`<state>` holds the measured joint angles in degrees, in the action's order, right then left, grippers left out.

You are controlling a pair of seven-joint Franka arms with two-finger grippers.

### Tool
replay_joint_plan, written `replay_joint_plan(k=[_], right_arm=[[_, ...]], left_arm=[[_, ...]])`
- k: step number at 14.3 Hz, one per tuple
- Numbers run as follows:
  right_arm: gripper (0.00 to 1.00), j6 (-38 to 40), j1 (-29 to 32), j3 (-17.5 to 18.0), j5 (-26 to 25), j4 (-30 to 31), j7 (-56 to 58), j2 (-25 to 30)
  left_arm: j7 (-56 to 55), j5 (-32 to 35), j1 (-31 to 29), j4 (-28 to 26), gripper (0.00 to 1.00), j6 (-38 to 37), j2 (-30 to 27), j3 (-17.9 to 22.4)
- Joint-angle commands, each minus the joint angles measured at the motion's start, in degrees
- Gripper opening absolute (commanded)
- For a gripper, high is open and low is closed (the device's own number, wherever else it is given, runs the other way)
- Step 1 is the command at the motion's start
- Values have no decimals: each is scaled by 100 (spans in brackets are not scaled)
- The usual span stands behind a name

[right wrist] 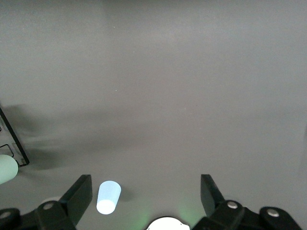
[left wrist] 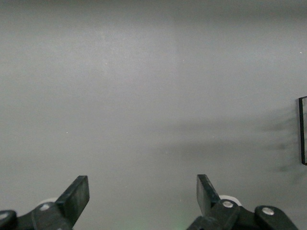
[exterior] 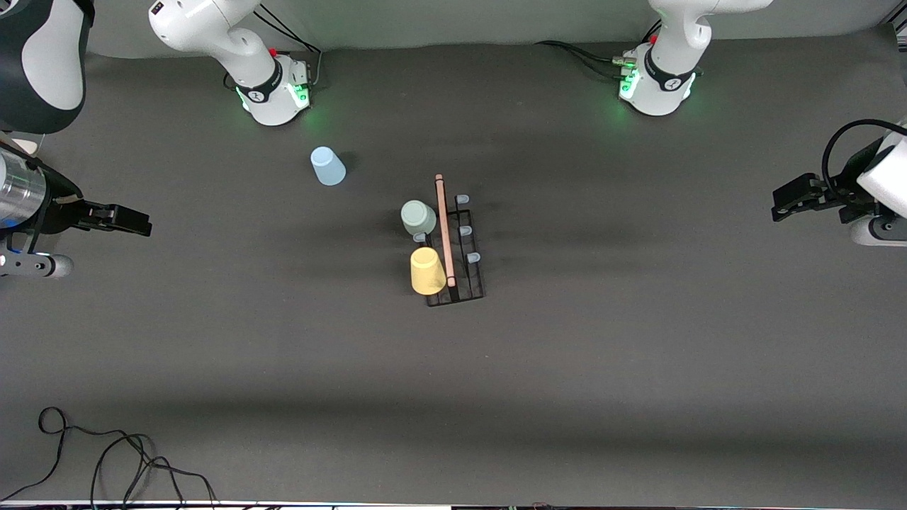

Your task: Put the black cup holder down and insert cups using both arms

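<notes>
Dark grey table (exterior: pixel 638 354). Black cup holder (exterior: pixel 453 244) at centre, wooden handle on top. Grey-green cup (exterior: pixel 418 217) and yellow cup (exterior: pixel 427 270) upside down on its pegs, right arm's side. Light blue cup (exterior: pixel 327 166) on table near right arm's base. Left gripper (left wrist: pixel 143 194) and right gripper (right wrist: pixel 145 194) wide open, empty, hovering at table ends.

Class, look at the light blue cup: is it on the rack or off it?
Off. The light blue cup stands alone on the table, apart from the black cup holder.
</notes>
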<state>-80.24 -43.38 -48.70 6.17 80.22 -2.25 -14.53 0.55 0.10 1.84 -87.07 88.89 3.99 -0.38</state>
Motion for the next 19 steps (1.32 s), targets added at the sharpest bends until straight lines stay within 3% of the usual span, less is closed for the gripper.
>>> replay_joint_plan(k=[1,3,4,7,10,13,17,19], right_arm=[[100,-36,-56,-52,-107,20,32,20],[100,-36,109,27,-98,29,23,38],[100,-1,459,323,-89,12,23,55],[100,-1,1960,1885,-159,29,14,310],[100,-1,3007,3012,-441,55,14,486],[100,-263,4055,4138,-659,598,23,906],[100,-1193,4215,4273,-757,1696,93,1574],[100,-1433,4189,4273,-757,1875,93,1664]], left_arm=[[77,-28,-61,32,100,32,-39,-59],[77,-28,-61,32,100,23,-39,-59],[77,-28,-61,32,100,23,-39,-59],[86,-19,-61,32,100,40,-39,-59],[77,-1,-61,32,100,49,-39,-77],[86,-1,-61,41,100,58,-39,-68],[86,-1,-61,41,100,58,-39,-68],[77,-1,-61,41,100,58,-39,-77]])
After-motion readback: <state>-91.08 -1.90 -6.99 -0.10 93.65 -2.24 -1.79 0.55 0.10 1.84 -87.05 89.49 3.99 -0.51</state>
